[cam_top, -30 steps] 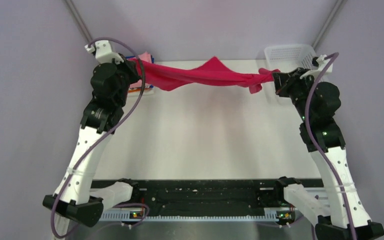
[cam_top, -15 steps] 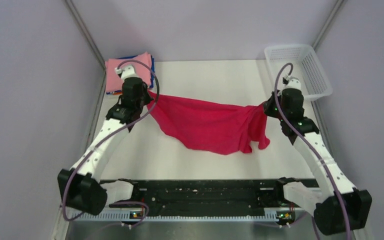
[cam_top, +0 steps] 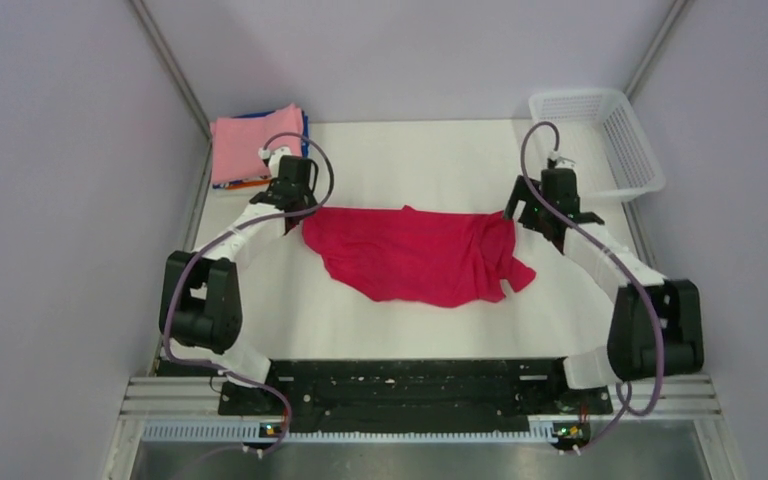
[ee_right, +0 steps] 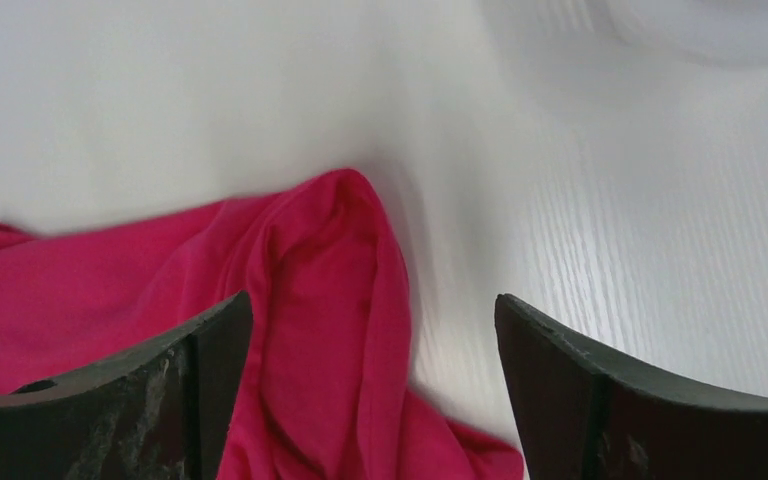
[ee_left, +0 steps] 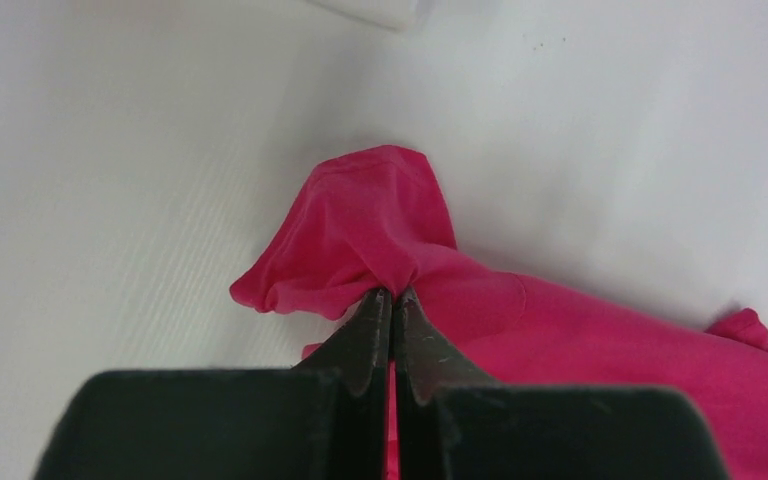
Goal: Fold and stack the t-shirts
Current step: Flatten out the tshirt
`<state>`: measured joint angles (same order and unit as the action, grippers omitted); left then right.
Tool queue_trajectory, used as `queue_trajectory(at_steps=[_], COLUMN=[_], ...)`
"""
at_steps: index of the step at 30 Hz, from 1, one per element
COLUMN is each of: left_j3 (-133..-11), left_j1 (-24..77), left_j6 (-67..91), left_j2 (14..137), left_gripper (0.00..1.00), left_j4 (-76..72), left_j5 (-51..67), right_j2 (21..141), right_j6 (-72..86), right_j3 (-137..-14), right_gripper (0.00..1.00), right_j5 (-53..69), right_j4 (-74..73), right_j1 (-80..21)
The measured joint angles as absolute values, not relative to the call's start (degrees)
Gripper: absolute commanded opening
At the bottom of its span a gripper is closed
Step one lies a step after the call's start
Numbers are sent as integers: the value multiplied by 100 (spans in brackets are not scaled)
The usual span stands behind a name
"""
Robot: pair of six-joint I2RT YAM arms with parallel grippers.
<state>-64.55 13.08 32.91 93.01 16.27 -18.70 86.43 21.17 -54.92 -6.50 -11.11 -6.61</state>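
Note:
A crimson-red t-shirt (cam_top: 415, 255) lies spread and rumpled across the middle of the white table (cam_top: 430, 160). My left gripper (cam_top: 304, 207) is low at the shirt's left end. In the left wrist view its jaws (ee_left: 392, 296) are pinched together on a bunched fold of the red t-shirt (ee_left: 380, 220). At the shirt's right end, my right gripper (cam_top: 521, 214) stands open. Its fingers straddle a loose fold of the red t-shirt (ee_right: 330, 290) without touching it. A folded pink t-shirt (cam_top: 255, 142) tops a stack at the back left, with blue and orange edges showing beneath.
A white mesh basket (cam_top: 600, 135) stands at the back right corner. Purple walls close in the table on the left, right and back. Bare table surface (cam_top: 410, 325) lies between the red shirt and the arm bases.
Both arms came down and toward the near side. The red t-shirt went from hanging stretched between them to lying on the table. The right gripper opened and let go of it.

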Motion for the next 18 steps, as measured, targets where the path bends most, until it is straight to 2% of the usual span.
queue_trajectory(at_steps=[1,3,4,7,12,18], left_j3=[-6445,-6431,-6434,-6539,-6532,-6066], left_j1=[1308,1310,1310,1310,1494,2821], left_j6=[3301,3299,3310,3374,3301,3232], left_j2=[9279,9231,9207,9139,8517,7575], left_gripper=[37,93,98,99,99,99], left_j4=[1608,1627,1662,2010,2259,1710], left_j5=[-1868,-1863,-1859,-1796,-1350,-71], right_j2=[8342,7609,7240,6359,5553,5332], right_j6=[2169,2338,2423,2687,3192,3507], right_j3=[-5280,-4786,-4558,-4042,-3385,-2867], right_gripper=[94,98,99,99,99,99], right_j5=[-652,-663,-670,-751,-805,-637], right_j4=[-1087,-1076,-1096,-1258,-1420,-1448], right_j1=[-661,-659,-661,-661,-661,-659])
